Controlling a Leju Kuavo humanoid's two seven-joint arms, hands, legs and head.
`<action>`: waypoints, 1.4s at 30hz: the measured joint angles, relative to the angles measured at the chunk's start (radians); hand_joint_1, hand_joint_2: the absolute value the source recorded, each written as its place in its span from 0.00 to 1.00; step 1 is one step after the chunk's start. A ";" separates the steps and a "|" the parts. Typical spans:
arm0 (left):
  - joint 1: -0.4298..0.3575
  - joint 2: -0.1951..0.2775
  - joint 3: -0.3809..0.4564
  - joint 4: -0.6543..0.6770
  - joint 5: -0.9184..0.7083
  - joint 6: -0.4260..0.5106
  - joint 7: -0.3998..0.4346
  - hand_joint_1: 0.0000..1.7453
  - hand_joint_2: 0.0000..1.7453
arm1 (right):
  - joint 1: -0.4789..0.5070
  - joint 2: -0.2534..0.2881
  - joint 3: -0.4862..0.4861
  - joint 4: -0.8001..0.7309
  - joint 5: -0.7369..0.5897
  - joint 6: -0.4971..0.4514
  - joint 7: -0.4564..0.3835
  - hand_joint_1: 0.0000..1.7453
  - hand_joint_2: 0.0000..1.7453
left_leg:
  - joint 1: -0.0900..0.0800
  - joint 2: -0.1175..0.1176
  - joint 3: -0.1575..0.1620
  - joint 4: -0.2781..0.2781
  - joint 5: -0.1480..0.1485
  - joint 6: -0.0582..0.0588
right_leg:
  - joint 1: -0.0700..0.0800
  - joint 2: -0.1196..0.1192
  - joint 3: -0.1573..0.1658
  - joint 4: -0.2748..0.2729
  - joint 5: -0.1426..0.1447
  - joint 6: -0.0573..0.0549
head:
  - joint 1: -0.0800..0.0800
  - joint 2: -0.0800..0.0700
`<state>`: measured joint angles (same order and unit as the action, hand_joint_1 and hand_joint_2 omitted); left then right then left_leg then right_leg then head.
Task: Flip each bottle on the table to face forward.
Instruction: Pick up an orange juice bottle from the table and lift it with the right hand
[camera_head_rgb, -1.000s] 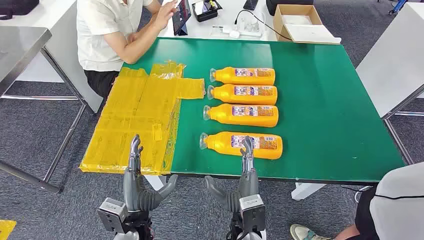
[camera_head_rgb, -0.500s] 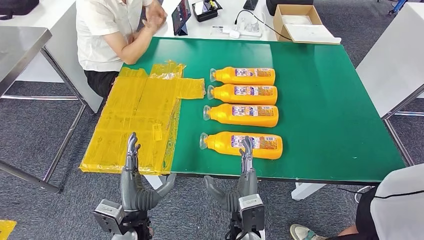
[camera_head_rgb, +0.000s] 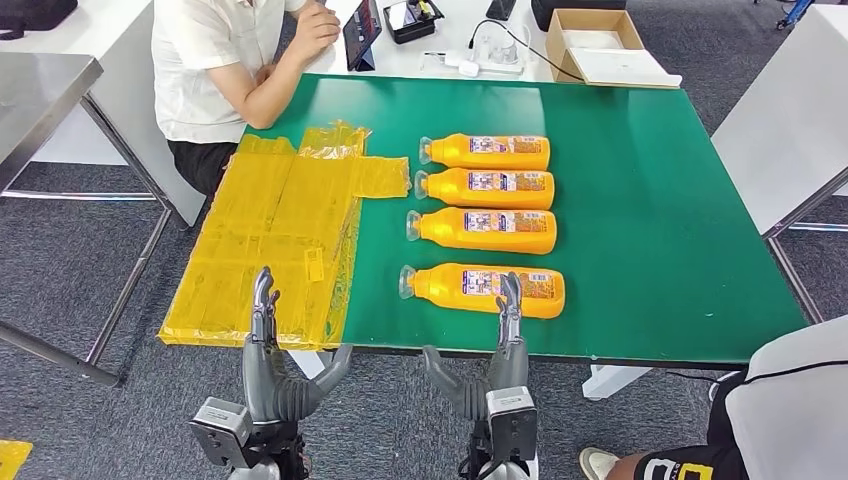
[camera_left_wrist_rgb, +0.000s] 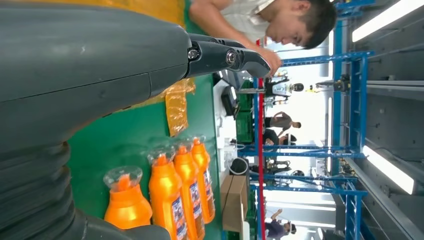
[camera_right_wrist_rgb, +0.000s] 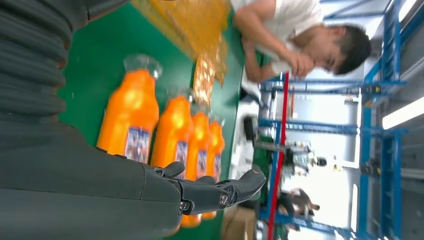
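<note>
**Both hands open at the table edge, four bottles lying untouched**

The right hand had its fingers stretched straight and its thumb splayed aside, holding nothing; the fingertips stood over the near edge of the nearest bottle. The left hand was open likewise, fingers extended above the yellow plastic sheet, well apart from any bottle.

Beyond them, four orange bottles lay on their sides in a row on the green table, caps towards the sheet, labels upward: the nearest one, then the second bottle, the third bottle and the farthest bottle. None was held.

The likely trouble: a round bottle on its side could roll off under a one-sided push, knock its close neighbour, or slip from a grip taken near the tapering neck.

The right wrist view showed the bottles' clear caps and the narrow gaps between them, which the head view flattened. The head view alone gave both hands' places against the table edge. A seated person leaned on the far corner.
</note>
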<state>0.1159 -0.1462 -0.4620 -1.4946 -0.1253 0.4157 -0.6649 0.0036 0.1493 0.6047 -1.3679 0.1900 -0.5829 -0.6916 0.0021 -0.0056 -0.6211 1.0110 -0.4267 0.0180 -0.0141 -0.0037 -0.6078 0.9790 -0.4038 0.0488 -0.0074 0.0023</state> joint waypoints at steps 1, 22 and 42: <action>-0.004 0.000 0.000 0.005 0.011 -0.009 0.000 0.00 1.00 | -0.006 0.000 -0.011 0.016 0.068 -0.025 0.014 0.00 1.00 | 0.000 0.000 0.000 0.000 0.000 0.000 | 0.000 0.000 0.000 0.000 0.000 0.000 | 0.000 0.000; -0.075 -0.012 0.012 0.114 0.035 -0.133 -0.001 0.00 1.00 | -0.314 -0.068 -0.241 0.495 0.879 -0.080 0.406 0.00 1.00 | 0.000 0.000 0.000 0.000 0.002 0.002 | 0.000 0.000 0.000 0.000 0.002 0.001 | 0.000 0.000; -0.082 -0.022 0.047 0.117 0.009 -0.196 0.009 0.00 1.00 | -0.457 -0.087 -0.185 0.728 1.052 0.086 0.732 0.00 1.00 | 0.000 0.000 0.000 0.001 0.002 0.002 | 0.000 0.000 0.000 0.000 0.002 0.001 | 0.000 0.000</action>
<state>0.0344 -0.1679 -0.4148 -1.3771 -0.1160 0.2197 -0.6558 -0.4531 0.0625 0.4198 -0.6401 1.2417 -0.4968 0.0407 0.0016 -0.0061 -0.6214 1.0116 -0.4247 0.0200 -0.0142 -0.0038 -0.6075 0.9793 -0.4021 0.0500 -0.0075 0.0023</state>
